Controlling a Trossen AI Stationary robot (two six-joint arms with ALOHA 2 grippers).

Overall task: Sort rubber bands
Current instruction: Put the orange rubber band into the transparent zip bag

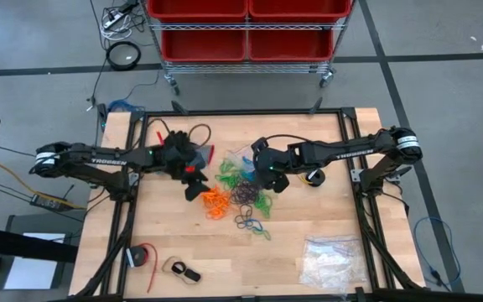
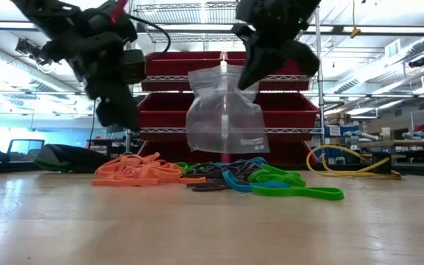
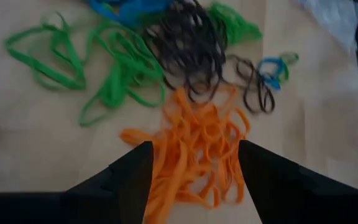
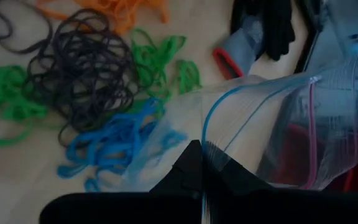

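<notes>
A red shelf cart (image 1: 246, 33) stands past the table (image 1: 325, 218). A clear plastic bag lies near the front. The rubber bands (image 1: 240, 195) lie in a pile mid-table. The left hand (image 3: 191, 174) hangs partly open over the orange ones. The right hand (image 4: 201, 163) pinches a clear zip bag (image 2: 224, 114) above the pile.

Rubber bands (image 1: 240, 195) lie mid-table in loose orange, green, black and blue clusters, touching.

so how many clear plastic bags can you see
2: one clear bag hangs pinched in the right gripper above the rubber bands; another bag lies flat on the table's front right.
</notes>
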